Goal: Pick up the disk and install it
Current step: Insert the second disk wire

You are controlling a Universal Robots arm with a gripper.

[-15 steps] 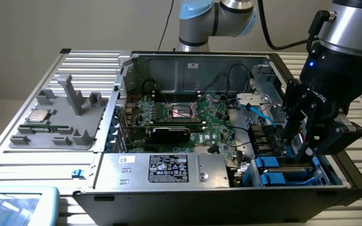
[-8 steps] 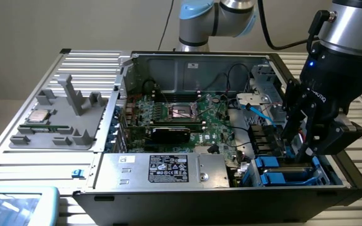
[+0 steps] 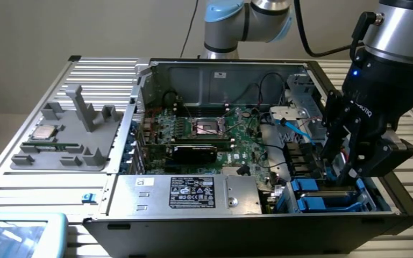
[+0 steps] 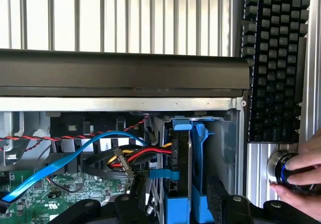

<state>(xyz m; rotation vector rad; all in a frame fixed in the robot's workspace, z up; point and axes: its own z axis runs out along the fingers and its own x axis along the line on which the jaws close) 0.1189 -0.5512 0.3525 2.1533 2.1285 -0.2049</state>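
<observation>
The disk (image 4: 181, 184) stands on edge in the drive bay at the corner of the open computer case, with its blue carrier rail (image 4: 199, 148) alongside it. My gripper (image 4: 176, 206) straddles it. Its black fingers (image 4: 133, 204) stand apart on either side of the disk with a gap on each side, so it is open. In the exterior view my gripper (image 3: 341, 174) hangs low over the bay at the exterior view's right. Blue carrier parts (image 3: 320, 203) show just below it. Red, yellow and black wires (image 4: 150, 153) plug in beside the disk.
A blue data cable (image 4: 85, 148) and the motherboard (image 3: 206, 129) lie beside the bay. The grey box with a black label (image 3: 185, 193) fills the case front. A square chip (image 3: 47, 132) rests on a grey fixture. Outside the case lies a keyboard (image 4: 273, 58), and a hand (image 4: 301, 169) holds a round knob.
</observation>
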